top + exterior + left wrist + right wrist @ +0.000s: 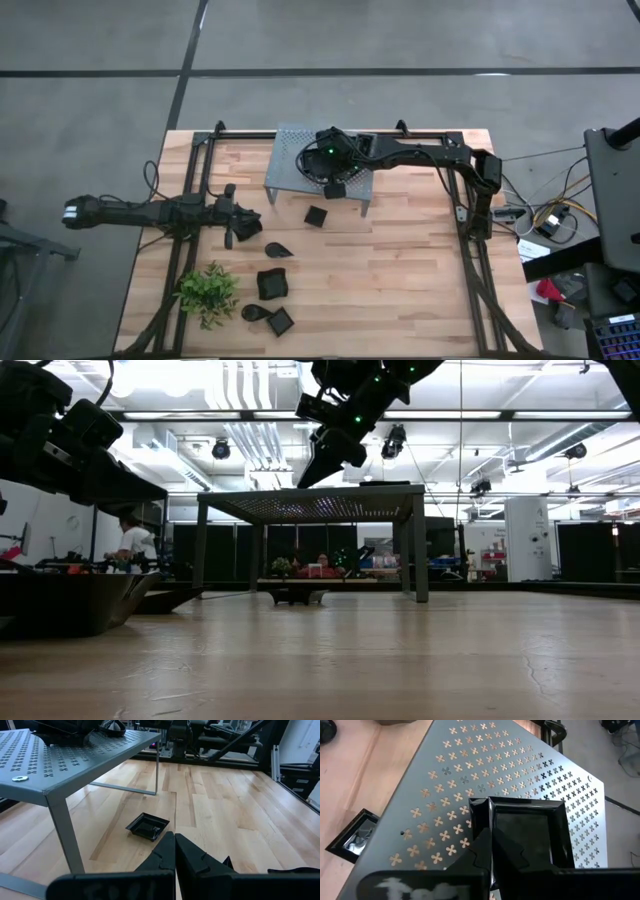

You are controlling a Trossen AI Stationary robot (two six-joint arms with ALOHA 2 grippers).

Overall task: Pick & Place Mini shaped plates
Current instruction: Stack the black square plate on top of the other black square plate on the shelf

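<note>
The right gripper [489, 827] hangs over the grey perforated metal rack [290, 160], its fingers pinched together on the rim of a square black dish [530, 835]; the dish's near side is hidden behind the gripper body. The left gripper [174, 851] has its fingers closed with nothing between them, low over the wooden counter [400, 270]. Another small square black dish [147, 827] lies on the counter just beside the rack. More black dishes [272, 284] lie near the green leafy plant [208, 292]; their shapes are hard to make out.
</note>
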